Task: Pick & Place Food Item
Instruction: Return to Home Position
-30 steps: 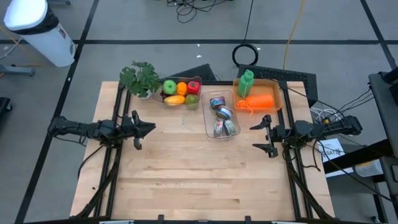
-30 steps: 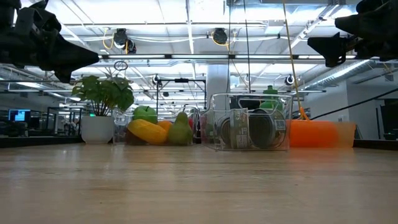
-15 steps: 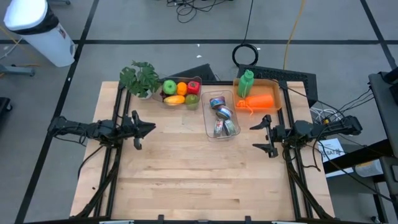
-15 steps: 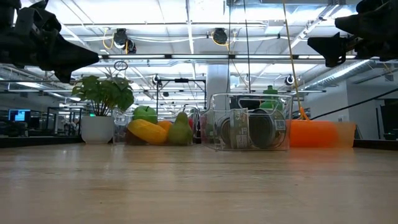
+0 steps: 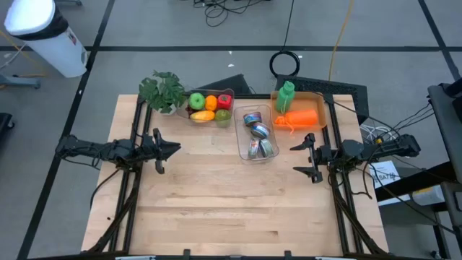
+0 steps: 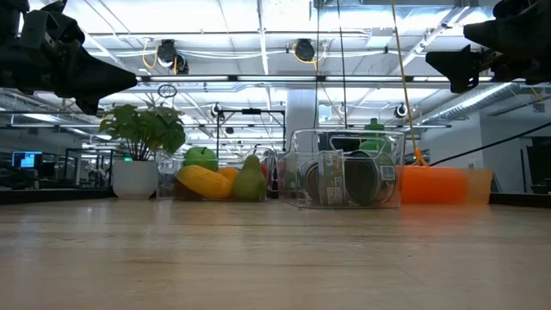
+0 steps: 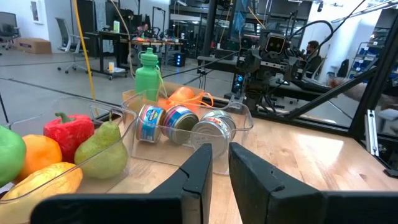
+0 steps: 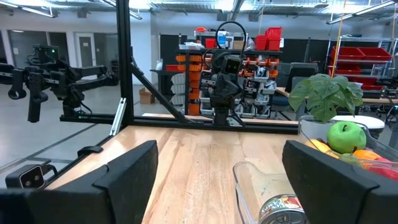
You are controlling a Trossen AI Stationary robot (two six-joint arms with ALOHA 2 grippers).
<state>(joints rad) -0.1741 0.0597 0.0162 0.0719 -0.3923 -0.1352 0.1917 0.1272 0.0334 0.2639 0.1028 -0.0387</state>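
Open lab hall behind, w/ ceiling lights and racks; up front sits the pale wood-plank worktop (image 5: 216, 209), matte, grain showing, its near half bare. Task looks all but done to me: the round metal tuna cans (image 5: 260, 132), shiny lids and coloured paper labels, lie inside the clear hard-plastic rectangular bin (image 5: 239, 137) at the far centre of the worktop. I count approx. four, some on edge, some tipped, packed against each other; none loose on the wood. Left tool (image 5: 175, 149) hovers over the left side, well apart from the bin, its dark fingers drawn close together w/ only a thin slit between them, carrying nothing. Right tool (image 5: 303, 157) hangs over the right side, near the bin but not touching it, fingers spread wide, also empty. Low view puts both arms high above the wood. So what's left, as I judge it, is just parking both arms at home; no can remains to fetch. Other stuff is untouched along the far edge: a glossy green apple (image 5: 196, 100), a smooth green pear (image 7: 102, 152) and a red pepper (image 7: 68, 130) grouped just left of the bin, a leafy potted plant (image 5: 162, 90) in a white pot further left, and an orange plastic tray (image 5: 317, 101) on the right holding a green plastic bottle (image 5: 286, 96), upright.
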